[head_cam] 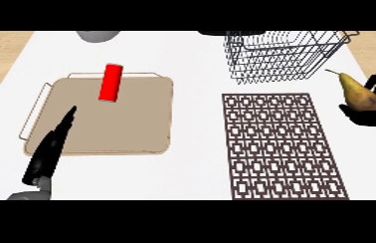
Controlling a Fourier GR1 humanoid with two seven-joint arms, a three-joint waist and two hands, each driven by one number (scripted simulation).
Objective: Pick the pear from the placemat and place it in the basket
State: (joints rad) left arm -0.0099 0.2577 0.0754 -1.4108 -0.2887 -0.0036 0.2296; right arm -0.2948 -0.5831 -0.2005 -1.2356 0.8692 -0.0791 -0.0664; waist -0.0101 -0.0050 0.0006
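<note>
A yellow-green pear with a thin stem is held up at the right edge, off the placemat and just right of the basket's near corner. My right hand is curled round its lower part; most of the hand is cut off by the frame. The brown patterned placemat lies bare at the right centre. Behind it stands the wire basket, with nothing in it. At the lower left, my left hand rests open, its fingers straight and pointing up over the tray's edge.
A beige tray with thin handles lies at the left, with a red cylinder lying across its far rim. A grey round object and a dark object sit at the counter's back edge.
</note>
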